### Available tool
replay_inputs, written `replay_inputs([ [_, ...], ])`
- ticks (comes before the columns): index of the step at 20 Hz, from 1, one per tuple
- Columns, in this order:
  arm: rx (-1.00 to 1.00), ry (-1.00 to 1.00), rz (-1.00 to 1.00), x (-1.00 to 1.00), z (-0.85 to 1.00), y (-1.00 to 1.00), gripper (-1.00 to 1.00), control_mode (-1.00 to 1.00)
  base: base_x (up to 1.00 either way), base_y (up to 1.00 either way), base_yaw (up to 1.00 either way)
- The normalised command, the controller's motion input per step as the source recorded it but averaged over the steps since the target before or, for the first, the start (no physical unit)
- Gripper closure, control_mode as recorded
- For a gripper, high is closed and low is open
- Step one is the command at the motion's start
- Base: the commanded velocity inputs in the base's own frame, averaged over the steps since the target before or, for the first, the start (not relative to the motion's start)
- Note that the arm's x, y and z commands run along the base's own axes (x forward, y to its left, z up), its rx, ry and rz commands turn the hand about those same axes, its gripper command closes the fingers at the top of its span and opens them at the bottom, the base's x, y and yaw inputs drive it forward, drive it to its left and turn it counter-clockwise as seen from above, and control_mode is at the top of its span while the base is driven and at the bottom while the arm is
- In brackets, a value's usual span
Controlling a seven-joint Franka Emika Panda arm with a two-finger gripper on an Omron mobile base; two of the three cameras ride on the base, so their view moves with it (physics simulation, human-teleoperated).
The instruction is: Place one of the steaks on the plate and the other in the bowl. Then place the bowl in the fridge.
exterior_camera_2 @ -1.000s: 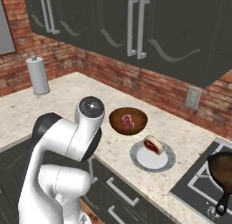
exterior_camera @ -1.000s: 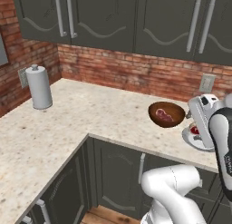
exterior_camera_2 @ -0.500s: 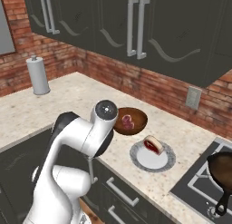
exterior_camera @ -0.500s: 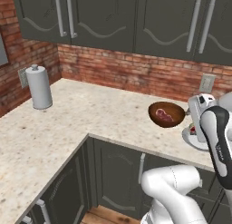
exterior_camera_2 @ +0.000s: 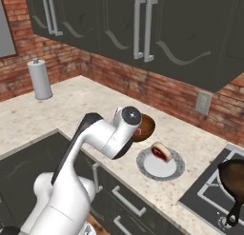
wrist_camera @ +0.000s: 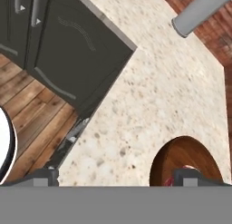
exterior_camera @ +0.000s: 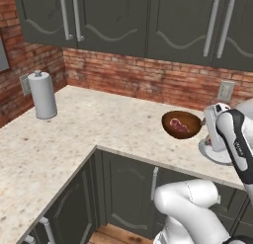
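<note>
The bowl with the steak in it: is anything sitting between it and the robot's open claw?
Nothing visible. In the hand view the gripper hangs open right beside the bowl, with no counter showing between them. The plate lies off to the bowl's side.

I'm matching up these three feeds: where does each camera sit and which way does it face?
Left base view: behind-left of the arm, facing the counter corner; bowl with a steak, white forearm at right.
Right base view: behind-right; bowl, plate with a steak, arm centre.
Hand view: on the hand, looking down at bowl; open end effector.
All three share the bowl.
</note>
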Motion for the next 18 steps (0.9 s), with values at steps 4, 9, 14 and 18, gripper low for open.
replay_inputs([
  [4,0.02,0.05,-0.01,0.5,-0.34,-0.01,-1.0,-1.0,0.0,0.0,0.0],
  [9,0.0,0.02,0.0,0.43,-0.31,0.0,-1.0,-1.0,0.0,0.0,0.0],
  [14,0.0,0.01,0.0,0.42,-0.35,0.0,-1.0,-1.0,0.0,0.0,0.0],
  [18,0.0,0.01,0.0,0.4,-0.28,0.0,-1.0,-1.0,0.0,0.0,0.0],
])
